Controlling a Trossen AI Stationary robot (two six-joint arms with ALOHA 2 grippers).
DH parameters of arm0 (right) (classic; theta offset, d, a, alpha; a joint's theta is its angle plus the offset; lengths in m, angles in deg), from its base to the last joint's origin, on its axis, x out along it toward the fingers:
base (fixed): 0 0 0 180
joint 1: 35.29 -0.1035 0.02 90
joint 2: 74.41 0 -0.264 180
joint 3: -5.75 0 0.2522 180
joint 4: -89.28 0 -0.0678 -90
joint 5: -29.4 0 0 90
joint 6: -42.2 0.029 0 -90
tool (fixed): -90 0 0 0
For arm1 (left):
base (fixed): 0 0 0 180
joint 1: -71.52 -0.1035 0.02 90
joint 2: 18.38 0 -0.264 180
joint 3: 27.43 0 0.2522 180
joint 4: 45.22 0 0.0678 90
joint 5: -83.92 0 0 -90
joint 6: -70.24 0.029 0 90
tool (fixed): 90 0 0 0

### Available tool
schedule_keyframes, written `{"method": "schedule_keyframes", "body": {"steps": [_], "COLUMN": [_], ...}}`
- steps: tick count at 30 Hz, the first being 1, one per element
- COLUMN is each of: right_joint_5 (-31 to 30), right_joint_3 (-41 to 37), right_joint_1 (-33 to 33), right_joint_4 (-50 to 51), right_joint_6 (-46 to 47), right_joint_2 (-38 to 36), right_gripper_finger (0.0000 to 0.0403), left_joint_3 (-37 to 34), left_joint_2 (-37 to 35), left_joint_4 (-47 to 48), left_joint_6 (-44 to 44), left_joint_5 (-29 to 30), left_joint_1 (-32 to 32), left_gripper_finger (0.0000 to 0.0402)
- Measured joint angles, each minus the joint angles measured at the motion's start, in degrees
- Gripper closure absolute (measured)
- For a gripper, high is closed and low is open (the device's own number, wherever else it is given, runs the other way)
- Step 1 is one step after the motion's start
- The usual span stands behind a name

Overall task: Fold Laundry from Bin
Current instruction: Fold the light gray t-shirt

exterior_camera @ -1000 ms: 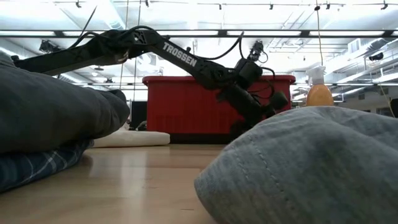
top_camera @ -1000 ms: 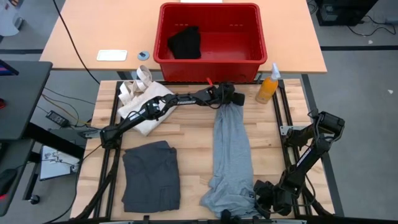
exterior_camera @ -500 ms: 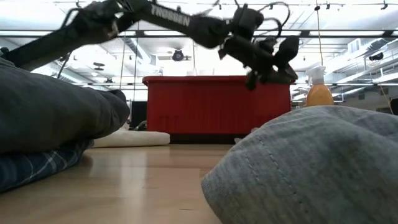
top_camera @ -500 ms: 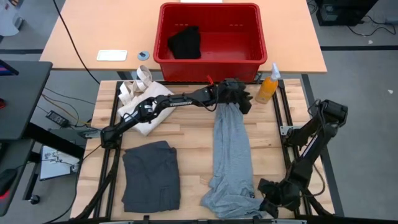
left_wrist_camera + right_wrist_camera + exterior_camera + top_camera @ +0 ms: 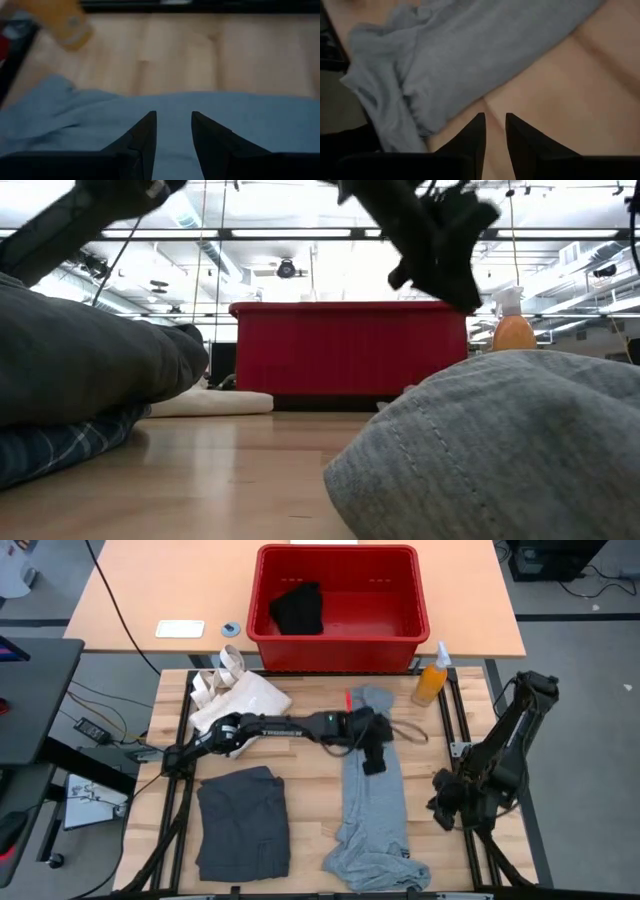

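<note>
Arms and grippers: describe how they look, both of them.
Both arms are dark, near black, built of slim jointed links with cables running alongside. The left arm carries small white lettering on its forearm link; the right arm shows none. Each ends in two dark, wedge-shaped fingers tapering to blunt tips, as on the left gripper and right gripper.

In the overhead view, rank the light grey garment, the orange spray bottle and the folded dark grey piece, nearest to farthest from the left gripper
1. Light grey garment, directly under the left gripper, mid-table.
2. Orange spray bottle, at the table's far right edge.
3. Folded dark grey piece, near left corner.
</note>
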Motion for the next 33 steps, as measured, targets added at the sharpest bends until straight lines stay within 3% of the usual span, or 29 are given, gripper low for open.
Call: {"method": "schedule_keyframes", "body": {"steps": [3, 6, 11, 15, 18, 24, 33], "right_joint_5": [0.72, 0.42, -1.28, -1.33, -0.69, 2.54, 16.52], "right_joint_3": [-2.19, -4.61, -8.12, -9.56, -9.69, -9.7, -9.66], "right_joint_1": [0.77, 1.86, 7.03, 14.67, 22.3, 38.36, 63.92], "right_joint_4": [0.26, 0.47, 0.43, 0.93, 1.42, -2.12, -18.59], "right_joint_6": [-2.68, -5.63, -10.87, -18.37, -25.79, -36.93, -55.85], "right_joint_2": [-4.03, -7.53, -13.43, -16.9, -17.63, -17.25, -8.64], "right_gripper_finger": [0.0319, 0.0319, 0.0319, 0.0319, 0.0319, 0.0319, 0.0319], "left_joint_3": [-4.78, -14.32, -37.19, -47.74, -49.33, -49.57, -49.46], "left_joint_2": [-3.59, -10.05, -21.74, -25.75, -24.77, -19.81, -15.88], "left_joint_4": [1.37, -2.77, -22.73, -38.95, -41.07, -42.95, -50.13], "left_joint_6": [-0.02, -2.58, -11.08, -13.69, -14.55, -18.77, -24.27], "left_joint_5": [-0.33, 0.41, 1.44, -6.4, -12.01, -14.27, -21.41], "left_joint_1": [1.9, 3.08, 5.71, 6.8, 7.84, 8.92, 8.95], "left_gripper_finger": [0.0276, 0.0277, 0.0277, 0.0277, 0.0277, 0.0277, 0.0277]}}
